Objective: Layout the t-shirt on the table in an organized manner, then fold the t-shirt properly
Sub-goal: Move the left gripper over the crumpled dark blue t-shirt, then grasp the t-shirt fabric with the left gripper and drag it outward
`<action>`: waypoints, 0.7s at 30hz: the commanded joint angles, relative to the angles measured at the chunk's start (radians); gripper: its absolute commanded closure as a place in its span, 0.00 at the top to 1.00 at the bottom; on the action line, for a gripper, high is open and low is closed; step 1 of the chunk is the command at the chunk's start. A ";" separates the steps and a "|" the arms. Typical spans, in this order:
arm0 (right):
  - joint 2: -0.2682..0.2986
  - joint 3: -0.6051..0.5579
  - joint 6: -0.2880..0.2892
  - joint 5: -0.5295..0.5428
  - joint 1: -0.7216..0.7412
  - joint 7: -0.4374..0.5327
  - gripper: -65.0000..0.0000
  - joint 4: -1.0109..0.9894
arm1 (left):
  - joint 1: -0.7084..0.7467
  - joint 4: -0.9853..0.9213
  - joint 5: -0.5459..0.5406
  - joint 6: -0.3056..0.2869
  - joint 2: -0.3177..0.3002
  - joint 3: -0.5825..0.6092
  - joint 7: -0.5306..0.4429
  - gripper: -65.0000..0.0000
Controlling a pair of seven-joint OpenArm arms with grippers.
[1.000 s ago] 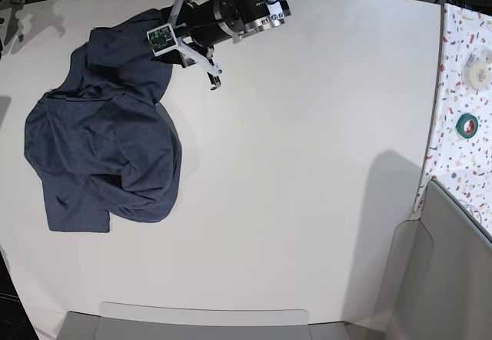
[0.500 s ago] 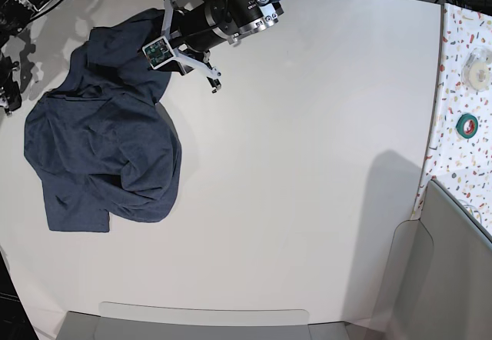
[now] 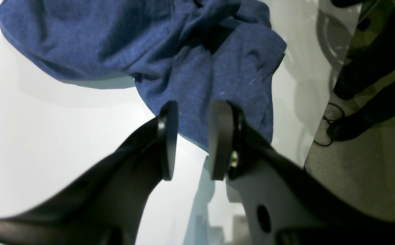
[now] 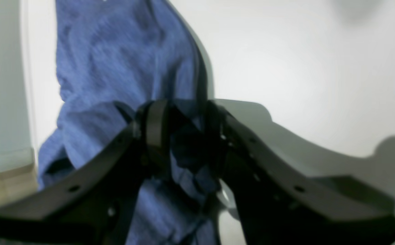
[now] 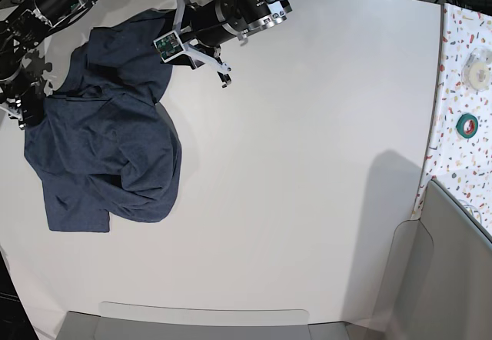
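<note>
Overhead first, base view: t-shirt lies in a crumpled heap at the far left of the white surface, folds piled over one another, no lettering showing. Left gripper hangs off the heap's upper right corner, over bare surface just beside the cloth. Right gripper sits at the heap's left edge, dark against the fabric, too small here to read its jaws. A green roll of tape and a pale roll rest on the speckled strip at the right, well apart from the garment.

Left wrist view: left gripper with jaws apart, a clear gap between the two black pads, nothing between them. T-shirt hem lies beyond and under the tips; whether the pads touch the cloth cannot be told.

Right wrist view: blurred. Right gripper with jaws set apart above a dark bunch of t-shirt fabric, nothing between them, the cloth seen in the gap lying below. Fabric stretches on toward the top of the frame.
</note>
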 commanded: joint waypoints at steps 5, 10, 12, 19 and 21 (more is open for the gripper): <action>0.048 0.000 -0.007 -0.020 0.003 -0.007 0.29 -0.074 | 0.000 0.016 0.002 0.001 0.009 0.005 -0.014 0.24; 0.045 -0.006 0.008 -0.020 0.002 -0.009 0.25 -0.093 | 0.016 0.016 0.000 0.001 0.009 0.005 -0.012 0.24; 0.045 -0.029 0.053 -0.020 -0.003 -0.011 0.18 -0.093 | 0.027 0.015 0.000 0.003 0.009 0.003 -0.012 0.24; 0.051 -0.095 0.131 -0.021 -0.043 -0.011 0.00 -0.093 | 0.003 -0.097 -0.003 0.001 0.066 0.003 -0.026 0.25; 0.051 -0.102 0.134 -0.021 -0.051 -0.011 0.00 -0.091 | -0.042 -0.126 -0.004 0.000 0.079 0.011 -0.052 0.25</action>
